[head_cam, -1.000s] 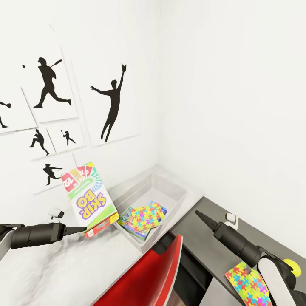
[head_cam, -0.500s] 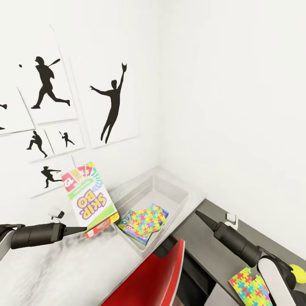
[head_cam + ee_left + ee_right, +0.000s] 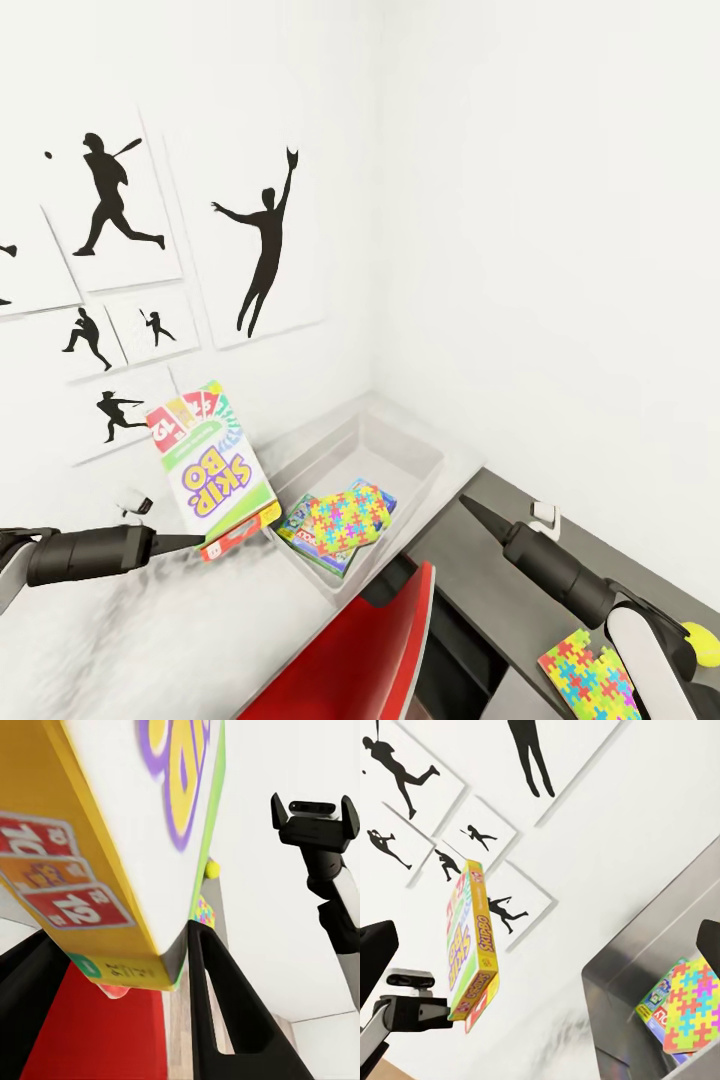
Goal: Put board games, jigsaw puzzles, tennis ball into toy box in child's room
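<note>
We note the left gripper (image 3: 195,541) clamped on the lower edge of the Skip-Bo box (image 3: 209,467), which stands upright and tilted above the pale table (image 3: 150,630), just beside the near rim of the toy box (image 3: 400,440). In the left wrist view the dark fingers (image 3: 225,1005) sit either side of the box's yellow bottom corner (image 3: 112,870). The toy box lies on the table in the corner of the room, and inside it we see one jigsaw puzzle (image 3: 345,518) resting at a slant on top of another printed box (image 3: 298,520), whose make we cannot read from the head view. The right gripper (image 3: 470,505) hangs over the dark lower section of the table (image 3: 480,590), well apart from the Skip-Bo box; its tips appear as one dark point in the head view, so we cannot tell how wide they stand. A second jigsaw puzzle (image 3: 585,680) lies flat on the dark section near the right arm, with the tennis ball (image 3: 698,642) just beside it. The red chair back (image 3: 360,650) rises in front of the table. Black baseball silhouettes (image 3: 265,235) hang on the white wall.
</note>
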### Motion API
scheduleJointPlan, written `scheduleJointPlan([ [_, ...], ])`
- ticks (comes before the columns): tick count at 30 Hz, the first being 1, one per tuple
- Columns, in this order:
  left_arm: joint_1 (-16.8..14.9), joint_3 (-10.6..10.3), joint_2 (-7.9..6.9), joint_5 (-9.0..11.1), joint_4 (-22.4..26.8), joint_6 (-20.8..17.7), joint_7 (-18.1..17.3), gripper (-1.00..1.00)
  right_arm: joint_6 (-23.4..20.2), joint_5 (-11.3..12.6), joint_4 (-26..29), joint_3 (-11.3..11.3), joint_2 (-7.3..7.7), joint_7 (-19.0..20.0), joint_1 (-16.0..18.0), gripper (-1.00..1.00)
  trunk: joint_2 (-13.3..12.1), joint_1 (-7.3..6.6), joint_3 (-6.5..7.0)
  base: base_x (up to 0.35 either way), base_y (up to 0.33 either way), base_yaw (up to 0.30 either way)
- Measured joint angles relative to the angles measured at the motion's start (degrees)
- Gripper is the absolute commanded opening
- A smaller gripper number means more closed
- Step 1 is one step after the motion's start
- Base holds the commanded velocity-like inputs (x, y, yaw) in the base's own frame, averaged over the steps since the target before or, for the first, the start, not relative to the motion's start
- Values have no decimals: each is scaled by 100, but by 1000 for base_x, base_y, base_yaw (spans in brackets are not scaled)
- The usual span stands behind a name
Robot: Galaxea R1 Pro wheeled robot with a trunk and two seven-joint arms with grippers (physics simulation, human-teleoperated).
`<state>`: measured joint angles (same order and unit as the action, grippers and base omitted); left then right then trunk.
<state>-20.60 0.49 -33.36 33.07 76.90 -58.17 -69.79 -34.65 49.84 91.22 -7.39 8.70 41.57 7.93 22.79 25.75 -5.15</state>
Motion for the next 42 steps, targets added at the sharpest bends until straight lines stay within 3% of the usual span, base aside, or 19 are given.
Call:
scheduleJointPlan([
  [2, 0, -19, 4, 1, 0, 0, 8, -100, 0, 0, -1, -2, 0, 0, -2, 100, 0, 0, 0, 0, 0, 0],
  [7, -4, -56, 172, 4, 37, 3, 46, -100, 0, 0, -8, -24, 15, 13, -1, 100, 0, 0, 0, 0, 0, 0],
  [10, -41, -74, 461, -51, 43, -17, 161, -100, -9, 14, -9, -48, 61, 48, -6, 100, 0, 0, 0, 0, 0, 0],
  [12, -286, -85, 648, -197, 44, -69, 321, -100, -6, 16, -9, -63, 76, 171, -27, 100, -1, 1, 1, 0, 0, 0],
  [16, -1112, -114, 945, -711, -23, -157, 463, -100, -12, 6, -9, -158, 88, 388, -47, 100, -1, 1, 1, 0, 0, 0],
  [18, -1377, -180, 1032, -906, -64, -158, 482, -100, -37, 9, -9, -269, 92, 413, -49, 100, 0, 0, 1, 0, 0, 0],
  [20, -1745, -417, 1115, -1185, -195, -158, 495, -100, -63, 16, -14, -410, 97, 428, -50, 100, -1, 0, 1, 0, 0, 0],
  [23, -2369, -970, 1208, -1699, -769, -139, 506, -100, -143, 32, -16, -540, 103, 432, -56, 100, -2, 1, 0, 0, 0, 0],
  [24, -2483, -1055, 1241, -1755, -906, -149, 506, -100, -168, 34, -17, -562, 104, 432, -56, 100, -1, 0, 0, 0, 0, 0],
  [27, -3072, -1342, 1508, -2197, -1712, -138, 511, -100, -296, 33, -17, -718, 105, 430, -58, 100, -1, 0, 0, 0, 0, 0],
  [29, -3319, -1406, 1726, -2676, -2074, -116, 489, -100, -344, 31, -17, -827, 105, 430, -59, 100, -1, 0, 0, 0, 0, 0],
  [30, -3432, -1432, 1879, -3074, -2202, -122, 506, -100, -385, 29, -17, -889, 105, 430, -58, 100, -1, 0, 0, 0, 0, 0],
  [31, -3534, -1455, 2225, -4026, -2315, -74, 536, -100, -537, 23, -19, -945, 106, 425, -54, 100, 0, 0, 0, 0, 0, 0],
  [32, -3548, -1458, 2343, -4061, -2322, -153, 531, -100, -565, 19, -22, -954, 105, 423, -53, 100, -2, 1, 0, 0, 0, 0],
  [33, -3557, -1468, 2422, -4363, -2334, -133, 526, -100, -587, 22, -46, -962, 105, 427, -52, 100, 0, 0, 0, 0, 0, 0],
  [35, -3561, -1589, 2476, -4499, -2339, -133, 524, -100, -592, 22, -101, -987, 106, 433, -52, 100, -1, 0, 0, 0, 0, 0],
  [39, -3562, -2180, 2489, -4582, -2340, -121, 522, -100, -583, 13, -141, -1065, 101, 433, -54, 100, -1, 0, 0, 0, 0, 0],
  [42, -3561, -2380, 2475, -4590, -2341, -100, 522, -100, -596, 12, -147, -1086, 106, 431, -52, 100, 0, 0, 0, 0, 0, 0],
])
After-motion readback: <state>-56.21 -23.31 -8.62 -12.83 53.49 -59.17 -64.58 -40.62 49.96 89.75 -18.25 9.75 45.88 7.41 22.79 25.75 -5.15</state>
